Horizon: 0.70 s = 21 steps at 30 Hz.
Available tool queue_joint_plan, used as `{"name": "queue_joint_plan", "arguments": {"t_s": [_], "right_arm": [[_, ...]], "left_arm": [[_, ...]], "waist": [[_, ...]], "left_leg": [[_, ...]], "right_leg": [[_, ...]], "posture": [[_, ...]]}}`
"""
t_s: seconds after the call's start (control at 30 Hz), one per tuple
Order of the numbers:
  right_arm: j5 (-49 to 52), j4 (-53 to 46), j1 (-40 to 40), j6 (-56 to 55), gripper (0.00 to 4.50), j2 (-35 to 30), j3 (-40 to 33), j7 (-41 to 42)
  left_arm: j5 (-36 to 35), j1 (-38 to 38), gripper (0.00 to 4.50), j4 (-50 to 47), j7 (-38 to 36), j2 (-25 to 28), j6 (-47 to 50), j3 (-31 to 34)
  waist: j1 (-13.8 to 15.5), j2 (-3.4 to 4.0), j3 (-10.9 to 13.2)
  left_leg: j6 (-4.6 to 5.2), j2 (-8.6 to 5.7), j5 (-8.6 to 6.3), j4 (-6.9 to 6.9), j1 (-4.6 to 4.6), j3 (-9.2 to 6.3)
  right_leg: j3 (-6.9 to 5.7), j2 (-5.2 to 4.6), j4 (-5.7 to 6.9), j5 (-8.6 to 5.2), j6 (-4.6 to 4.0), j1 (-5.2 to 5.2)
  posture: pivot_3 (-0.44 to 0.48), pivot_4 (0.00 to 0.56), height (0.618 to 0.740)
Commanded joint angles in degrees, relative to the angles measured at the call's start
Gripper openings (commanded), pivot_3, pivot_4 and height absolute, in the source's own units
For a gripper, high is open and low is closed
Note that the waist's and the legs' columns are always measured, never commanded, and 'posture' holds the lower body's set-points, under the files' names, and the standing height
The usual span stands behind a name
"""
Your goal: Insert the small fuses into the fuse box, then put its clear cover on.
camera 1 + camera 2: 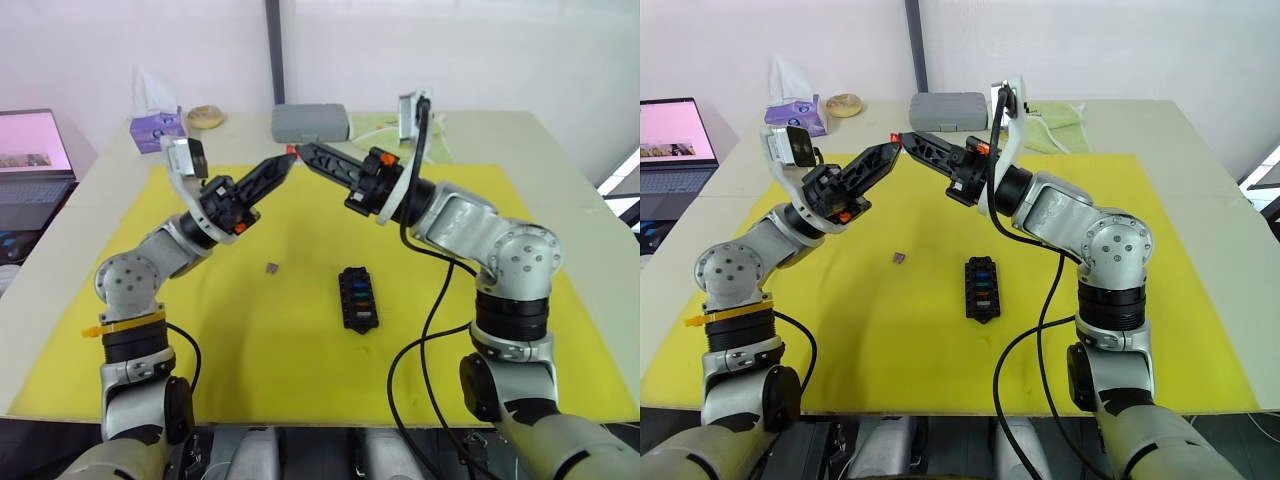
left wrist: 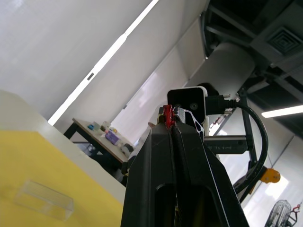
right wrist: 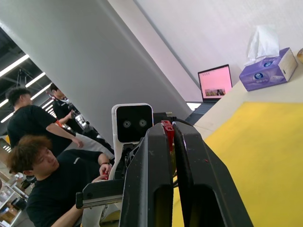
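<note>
My left gripper point(image 1: 284, 164) and right gripper point(image 1: 301, 152) meet tip to tip in the air above the back of the yellow mat point(image 1: 250, 340). A small red fuse point(image 1: 291, 150) sits where the tips meet. In each wrist view the red fuse point(image 2: 167, 116) point(image 3: 167, 129) is pinched at that gripper's fingertips. The black fuse box point(image 1: 357, 298) lies on the mat in front, with several coloured fuses in its slots. A purplish grey fuse point(image 1: 271, 268) lies loose to its left. The clear cover point(image 2: 43, 200) rests on the mat.
A grey case point(image 1: 310, 123), a tissue box point(image 1: 157, 128), a round bun-like object point(image 1: 205, 116) and a green cloth point(image 1: 372, 125) line the table's back. A laptop point(image 1: 30, 160) stands at far left. Three people point(image 3: 42, 156) are off to the side of the table.
</note>
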Motion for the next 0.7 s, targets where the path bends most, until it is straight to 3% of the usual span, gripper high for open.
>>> {"name": "queue_joint_plan", "arguments": {"t_s": [0.03,0.13,0.23,0.27,0.3,0.53,0.7], "right_arm": [[-0.83,-3.12,0.41,-1.41,0.0,-0.35,-0.06,3.53],[-3.35,-4.0,1.14,-2.68,0.0,-0.83,0.11,6.79],[-7.56,-4.5,2.0,-5.92,0.0,-0.74,-0.02,10.89],[-9.98,-4.41,2.4,-7.55,0.0,-1.15,0.09,12.91],[-12.59,-4.18,2.8,-9.27,0.0,-1.89,0.24,15.07],[-21.32,1.29,9.17,-18.03,0.0,-14.07,-2.44,44.29],[-36.44,8.63,15.89,-32.83,0.0,-19.2,3.4,62.48]], "left_arm": [[0.94,0.18,0.63,0.21,-1.45,2.59,-0.31,-0.61],[1.71,0.18,1.84,0.89,-3.16,5.15,0.3,-1.15],[1.91,0.19,3.35,1.49,-4.93,7.93,1.02,-1.4],[2.51,0.26,4.07,1.57,-5.5,9.14,0.96,-1.5],[3.85,0.42,4.39,1.36,-5.98,10.37,0.26,-1.73],[15.92,4.43,4.46,-3.38,-15.92,23.46,-7.69,-5.37],[19.78,9.12,4.46,-8.44,-23.1,28.52,-11.43,-8.49]], "waist": [[-0.01,0.0,0.0],[-0.01,0.01,0.01],[-0.01,0.01,0.02],[-0.01,0.03,0.03],[0.0,0.03,0.04],[0.11,0.06,0.09],[0.19,0.07,0.09]], "left_leg": [[0.0,0.0,0.0,-0.01,0.0,0.0],[0.0,0.0,0.0,-0.03,0.0,0.01],[0.0,-0.01,0.0,-0.04,0.0,0.01],[0.0,0.0,0.0,-0.04,-0.01,0.01],[0.0,0.0,0.0,-0.05,-0.01,0.01],[-0.01,-0.02,0.0,-0.31,-0.01,0.07],[-0.03,-0.03,0.02,-0.54,0.03,0.13]], "right_leg": [[0.0,0.0,0.0,0.0,0.0,0.0],[0.0,0.01,-0.01,0.0,0.0,-0.01],[0.0,0.02,-0.02,0.0,0.0,-0.02],[-0.01,0.03,-0.03,0.0,0.0,-0.02],[0.0,0.03,-0.03,0.0,0.0,-0.02],[0.01,0.02,-0.23,0.0,-0.01,-0.07],[0.03,-0.02,-0.31,-0.01,-0.02,-0.12]], "posture": [[0.0,0.15,0.74],[0.0,0.15,0.74],[0.0,0.15,0.74],[0.0,0.15,0.74],[0.0,0.15,0.74],[0.0,0.15,0.74],[0.0,0.15,0.74]]}}
